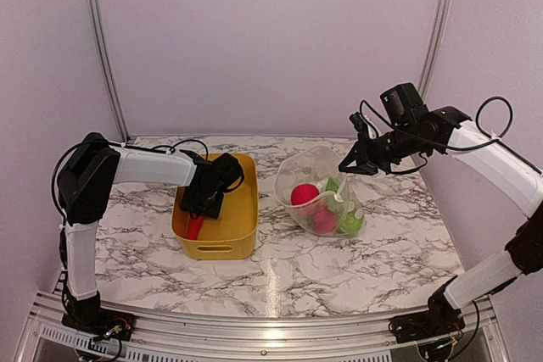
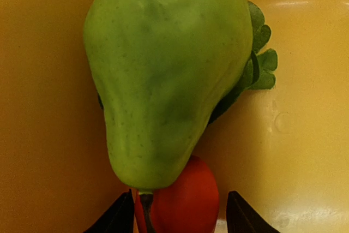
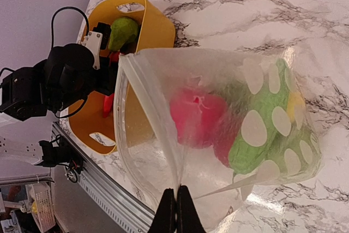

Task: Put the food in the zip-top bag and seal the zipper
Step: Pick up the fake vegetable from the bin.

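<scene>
Two arms, top view: left pincer (image 1: 206, 203) down in bin (image 1: 248, 214); right pincer (image 1: 348, 167) holds bag (image 1: 310, 171) mouth up, food (image 1: 304, 194) inside, on counter (image 1: 339, 269). Left wrist: tips spread astride red piece (image 2: 188, 200) under pear (image 2: 169, 75). Right wrist: tips pinched together on bag rim. Step: loading; next move likely needs a firm close, then carry to bag.

Twin arms, matching build! Left arm (image 1: 140, 165): white tubular links, bulky black joint housings (image 1: 85, 171), black cable (image 1: 182, 145) looping off the forearm. Right arm (image 1: 501, 163): same white shells, a boxy black camera (image 1: 403, 101) on the wrist, thin black wiring (image 1: 495, 99) arching above. Left pincer (image 2: 180, 219) shows black wedge fingertips (image 2: 117, 219); right pincer (image 3: 175, 211), slim black blades. Both bases (image 1: 422, 325) black, wires trailing.
</scene>
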Robot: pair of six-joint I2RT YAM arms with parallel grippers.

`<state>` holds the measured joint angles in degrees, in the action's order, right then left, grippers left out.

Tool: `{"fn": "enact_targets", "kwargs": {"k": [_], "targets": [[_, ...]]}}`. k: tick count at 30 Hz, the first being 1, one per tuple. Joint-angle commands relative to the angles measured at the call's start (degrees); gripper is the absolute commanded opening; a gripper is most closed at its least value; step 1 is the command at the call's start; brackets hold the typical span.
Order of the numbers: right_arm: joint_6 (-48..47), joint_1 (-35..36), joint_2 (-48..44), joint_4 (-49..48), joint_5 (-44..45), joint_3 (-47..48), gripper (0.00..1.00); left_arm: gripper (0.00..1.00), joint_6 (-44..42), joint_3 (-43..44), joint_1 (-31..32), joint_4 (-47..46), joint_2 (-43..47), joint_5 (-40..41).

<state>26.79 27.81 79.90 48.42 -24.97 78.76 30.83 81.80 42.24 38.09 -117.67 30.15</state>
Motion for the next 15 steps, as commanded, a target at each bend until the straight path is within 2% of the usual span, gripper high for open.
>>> {"fn": "enact_targets", "kwargs": {"k": [1, 2, 8, 15], "targets": [[0.22, 0.70, -1.21, -1.58, 0.01, -0.11, 0.00, 0.54, -0.68, 1.25, -0.05, 1.90, -2.09, 1.07], [0.24, 0.69, -1.05, -1.58, -0.05, 0.04, 0.00, 0.49, -0.84, 1.42, -0.06, 1.88, -2.11, 0.95], [-0.19, 0.68, 0.01, -1.25, -0.10, 0.92, 0.00, 0.34, -1.34, 2.68, -0.01, 1.92, -0.33, -2.12], [-0.73, 0.68, 0.85, -0.95, 0.32, 1.58, 0.00, 0.33, -1.39, 5.69, 2.62, 5.80, 6.79, -4.85]]}}
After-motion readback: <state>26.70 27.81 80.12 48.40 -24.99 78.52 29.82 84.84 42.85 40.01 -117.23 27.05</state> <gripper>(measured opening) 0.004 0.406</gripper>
